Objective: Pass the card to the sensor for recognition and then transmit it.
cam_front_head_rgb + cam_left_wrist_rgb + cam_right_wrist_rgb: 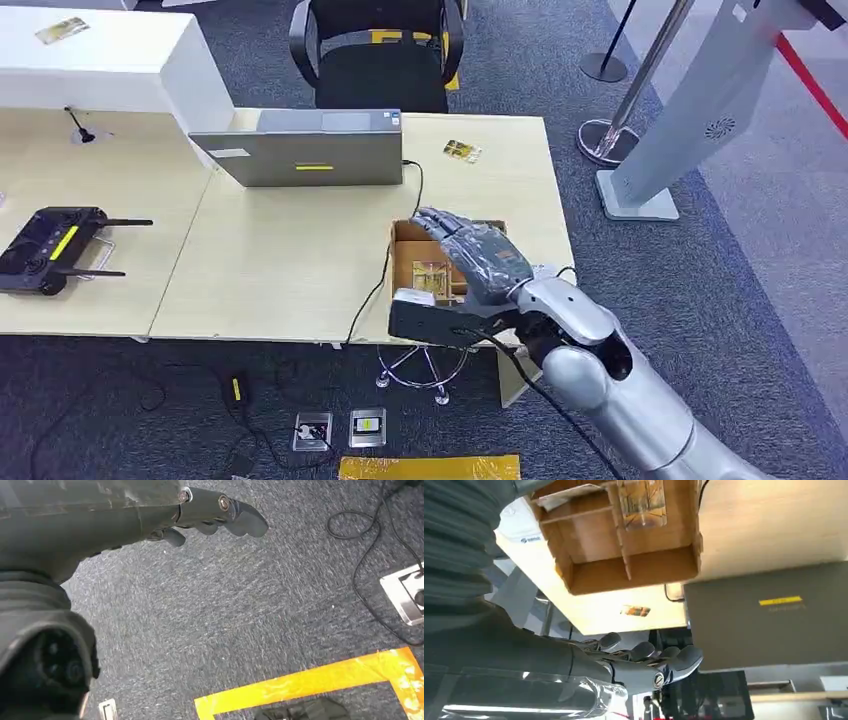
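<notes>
The robot's right hand [470, 255] hovers over a wooden compartment box [405, 262] at the centre of the head view, fingers extended and slightly apart, holding nothing. A card [432, 277] with a yellowish print lies inside the box, in a compartment just left of the hand; in the right wrist view the same card [642, 502] sits at the top centre of the frame, in the box [634, 555], against a wooden divider. A grey sensor unit [425, 318] lies at the table's near edge, just below the box, with a black cable [385, 275] running from it up toward an open grey laptop [305, 148] in the upper middle of the frame. A second card [461, 151] rests on the light wooden table [280, 260] to the right of the laptop. A black remote controller [48, 250] sits at the left edge. In the left wrist view the left hand [210, 517] hangs over dark carpet [225, 620], fingers loosely curled and empty, above a strip of orange tape [310, 680] at the lower right.
</notes>
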`<state>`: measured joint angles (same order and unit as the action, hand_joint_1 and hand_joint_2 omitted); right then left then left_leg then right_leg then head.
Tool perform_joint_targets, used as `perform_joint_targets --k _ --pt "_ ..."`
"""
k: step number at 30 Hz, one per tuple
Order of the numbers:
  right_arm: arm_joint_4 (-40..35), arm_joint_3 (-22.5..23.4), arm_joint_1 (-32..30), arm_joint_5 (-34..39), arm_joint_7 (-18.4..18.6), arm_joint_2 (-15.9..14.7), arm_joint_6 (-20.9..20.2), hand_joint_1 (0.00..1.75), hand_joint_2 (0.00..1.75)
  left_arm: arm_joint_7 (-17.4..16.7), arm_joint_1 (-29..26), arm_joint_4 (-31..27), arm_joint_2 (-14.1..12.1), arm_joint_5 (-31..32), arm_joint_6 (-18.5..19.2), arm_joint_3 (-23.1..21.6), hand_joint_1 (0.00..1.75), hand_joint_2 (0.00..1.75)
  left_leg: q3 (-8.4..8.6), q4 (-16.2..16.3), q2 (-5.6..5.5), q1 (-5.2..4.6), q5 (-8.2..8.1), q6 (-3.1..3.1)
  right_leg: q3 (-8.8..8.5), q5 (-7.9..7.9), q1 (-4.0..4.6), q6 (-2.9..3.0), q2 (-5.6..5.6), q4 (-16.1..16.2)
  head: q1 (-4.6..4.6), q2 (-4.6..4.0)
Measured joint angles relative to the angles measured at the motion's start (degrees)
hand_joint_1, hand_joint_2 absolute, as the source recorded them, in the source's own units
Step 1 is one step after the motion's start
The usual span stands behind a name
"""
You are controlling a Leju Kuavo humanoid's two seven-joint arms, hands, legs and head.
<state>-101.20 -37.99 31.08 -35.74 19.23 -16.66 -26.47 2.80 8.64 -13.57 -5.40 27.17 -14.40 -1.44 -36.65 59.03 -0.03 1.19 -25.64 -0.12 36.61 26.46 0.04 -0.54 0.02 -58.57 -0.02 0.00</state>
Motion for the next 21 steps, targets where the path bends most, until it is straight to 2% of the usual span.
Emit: perform_joint_targets --k 12,16,21 --pt "1.77 -0.7 1.2 0.5 2.06 0.26 -4.29 0.0 1.75 1.97 -0.08 0.0 -3.43 -2.25 -1.68 0.11 0.0 0.0 0.03 0.0 -0.01 0.02 0.01 -0.01 -0.01 0.01 0.02 0.02 0.01 -0.01 0.02 0.0" --pt "2.27 -1.22 1.17 -1.81 2.43 0.24 -3.13 0.0 1.75 2.84 -0.1 0.02 -4.5 -2.77 -2.03 0.28 0.0 0.0 0.04 0.0 -0.01 0.02 0.0 -0.02 -0.01 0.03 0.03 0.04 0.01 -0.02 -0.02 0.0" --pt "3.95 -1.7 0.93 -7.82 0.48 0.26 1.24 0.0 1.75 3.45 -0.05 0.02 -5.77 -2.76 -2.14 1.4 0.0 0.0 0.04 0.0 -0.01 0.02 0.0 -0.02 -0.01 0.03 0.02 0.05 0.01 -0.02 0.0 0.0"
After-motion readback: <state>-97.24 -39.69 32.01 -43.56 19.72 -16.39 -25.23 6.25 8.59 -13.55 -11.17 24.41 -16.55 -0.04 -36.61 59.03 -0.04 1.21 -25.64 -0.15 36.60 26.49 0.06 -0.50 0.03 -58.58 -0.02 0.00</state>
